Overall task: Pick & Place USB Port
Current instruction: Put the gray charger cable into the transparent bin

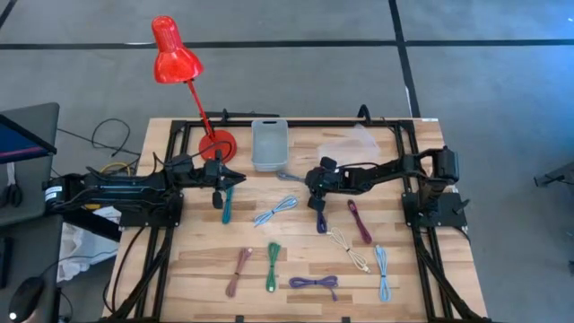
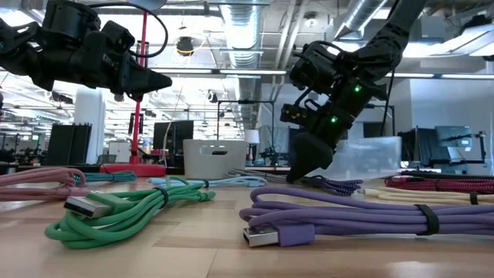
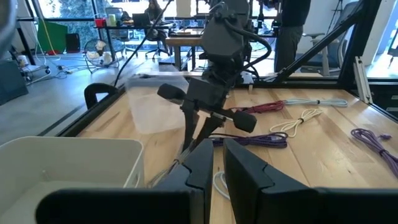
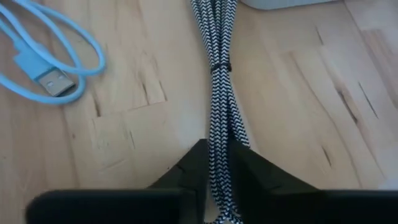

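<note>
A black-and-white braided USB cable (image 4: 215, 93), bundled with a tie, lies on the wooden table just in front of the grey bin (image 1: 269, 144). My right gripper (image 4: 217, 171) slants down onto the cable's right end (image 1: 300, 182) and is shut on it. Other bundled cables lie around: light blue (image 4: 43, 59), teal (image 1: 227, 205), dark purple (image 1: 321, 220), green (image 2: 123, 216) and purple (image 2: 347, 216). My left gripper (image 1: 231, 176) hovers level above the table, left of the bin, shut, with nothing in it. My right gripper pinches the braided cable bundle (image 4: 219, 146) between its two fingers, at the end short of the tie. The fingers come slanting down from the table's right and point along the cable. The rest of the bundle lies straight on the table beyond them.
A red desk lamp (image 1: 175, 49) stands at the far left with its base (image 1: 215, 144) beside the bin. A clear plastic piece (image 1: 345, 144) lies right of the bin. Maroon (image 1: 359, 220), cream (image 1: 348, 249) and pink (image 1: 239, 269) cables cover the near half.
</note>
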